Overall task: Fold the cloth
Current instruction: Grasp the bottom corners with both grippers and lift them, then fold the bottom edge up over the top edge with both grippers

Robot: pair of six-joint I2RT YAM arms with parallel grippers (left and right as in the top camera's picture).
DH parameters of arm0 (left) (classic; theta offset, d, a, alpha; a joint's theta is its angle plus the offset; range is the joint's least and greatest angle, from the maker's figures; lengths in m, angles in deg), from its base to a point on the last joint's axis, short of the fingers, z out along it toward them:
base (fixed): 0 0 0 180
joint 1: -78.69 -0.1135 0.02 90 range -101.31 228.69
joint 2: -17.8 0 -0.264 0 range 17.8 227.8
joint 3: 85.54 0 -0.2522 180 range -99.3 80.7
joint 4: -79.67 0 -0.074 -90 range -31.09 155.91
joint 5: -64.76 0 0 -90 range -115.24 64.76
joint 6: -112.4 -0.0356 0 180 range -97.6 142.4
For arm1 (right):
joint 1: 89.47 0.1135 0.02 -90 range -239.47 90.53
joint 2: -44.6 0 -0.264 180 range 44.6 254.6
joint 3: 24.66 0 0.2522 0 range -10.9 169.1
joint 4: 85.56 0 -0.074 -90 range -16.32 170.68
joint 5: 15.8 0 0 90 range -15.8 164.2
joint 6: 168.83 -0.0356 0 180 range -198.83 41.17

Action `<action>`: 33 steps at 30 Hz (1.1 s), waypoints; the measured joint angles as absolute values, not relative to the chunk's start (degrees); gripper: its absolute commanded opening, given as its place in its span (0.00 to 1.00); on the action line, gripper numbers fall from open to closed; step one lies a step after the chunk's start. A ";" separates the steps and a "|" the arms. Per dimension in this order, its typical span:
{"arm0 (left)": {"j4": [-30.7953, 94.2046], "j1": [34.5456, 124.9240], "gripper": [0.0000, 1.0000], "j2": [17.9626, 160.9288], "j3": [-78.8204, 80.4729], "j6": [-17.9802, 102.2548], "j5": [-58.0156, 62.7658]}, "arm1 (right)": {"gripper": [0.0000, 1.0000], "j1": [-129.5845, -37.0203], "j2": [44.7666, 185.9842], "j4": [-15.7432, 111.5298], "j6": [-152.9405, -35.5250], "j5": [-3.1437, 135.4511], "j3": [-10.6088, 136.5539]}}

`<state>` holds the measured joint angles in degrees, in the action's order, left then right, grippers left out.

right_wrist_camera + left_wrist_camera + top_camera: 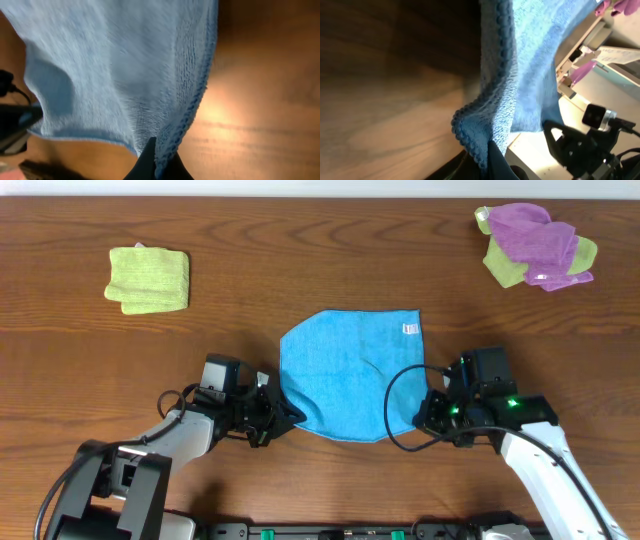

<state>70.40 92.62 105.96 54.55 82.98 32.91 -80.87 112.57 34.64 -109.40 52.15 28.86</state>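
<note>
The sky-blue cloth [345, 370] lies spread in the middle of the table, its near edge lifted. A white label sits at its far right corner. My left gripper [290, 418] is shut on the cloth's near left corner; the left wrist view shows the stitched hem [480, 135] pinched between the dark fingers [487, 165]. My right gripper [420, 417] is shut on the near right corner; the right wrist view shows the hem [187, 115] clamped between its fingers [159, 165], with the cloth hanging away from them.
A folded light green cloth [148, 278] lies at the far left. A purple cloth [535, 235] is heaped on another green cloth [505, 268] at the far right corner. Brown wood table [120, 370] all around.
</note>
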 measured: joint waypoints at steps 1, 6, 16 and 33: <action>70.38 92.53 0.06 105.78 54.55 83.00 33.06 | 0.01 -80.87 112.57 35.45 -109.40 52.29 28.86; 70.16 91.70 0.06 105.11 52.32 83.46 32.97 | 0.01 -80.87 112.57 41.11 -109.40 53.40 28.86; 70.42 91.57 0.06 105.04 42.92 83.85 24.10 | 0.01 -80.87 119.58 56.45 -109.40 54.95 28.82; 73.90 91.59 0.06 111.25 37.22 83.81 10.29 | 0.01 -80.87 130.93 71.09 -109.84 56.33 31.23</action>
<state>73.90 91.59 111.25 37.22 83.81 10.29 -80.87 130.93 71.09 -109.84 56.33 31.23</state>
